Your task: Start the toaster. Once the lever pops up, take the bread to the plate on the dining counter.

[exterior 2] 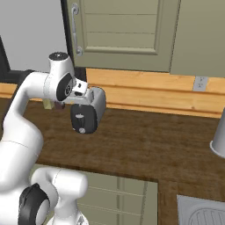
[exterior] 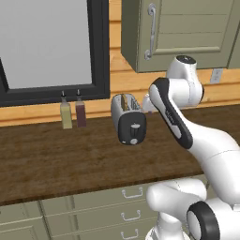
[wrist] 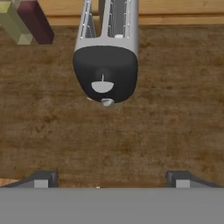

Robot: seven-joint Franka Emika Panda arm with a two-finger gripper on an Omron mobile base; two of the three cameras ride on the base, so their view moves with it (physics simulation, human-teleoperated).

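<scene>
Fingertips of the end effector (wrist: pixel 112 178) rise at the bottom of the hand view, set far apart, jaws wide and holding nothing. Bare dark wood desk (wrist: pixel 175 122) lies between them and directly ahead.

Ahead of the end effector, well apart from the fingertips, the toaster (wrist: pixel 106 57) stands on the desk with its black end panel turned toward the hand. On that panel the lever (wrist: pixel 103 86) shows as a pale tab on a thin vertical line; the knob (wrist: pixel 107 102) sits just below it at the panel's lower edge. Two slots run away from the hand along the silver top. A tan edge shows in one slot in the left base view; whether that is the bread cannot be told.

Beyond the toaster and to the left as the hand sees it, two bottles stand side by side against the wooden back wall: a pale yellow-green bottle (wrist: pixel 14 24) and a dark red bottle (wrist: pixel 37 19), touching or nearly so.

In the right base view, the hand is near the toaster (exterior 2: pixel 90 112) and partly hides it. Drawer fronts (exterior: pixel 93 211) with silver handles run under the desk edge, and an olive wall cabinet (exterior: pixel 187 33) hangs above.
</scene>
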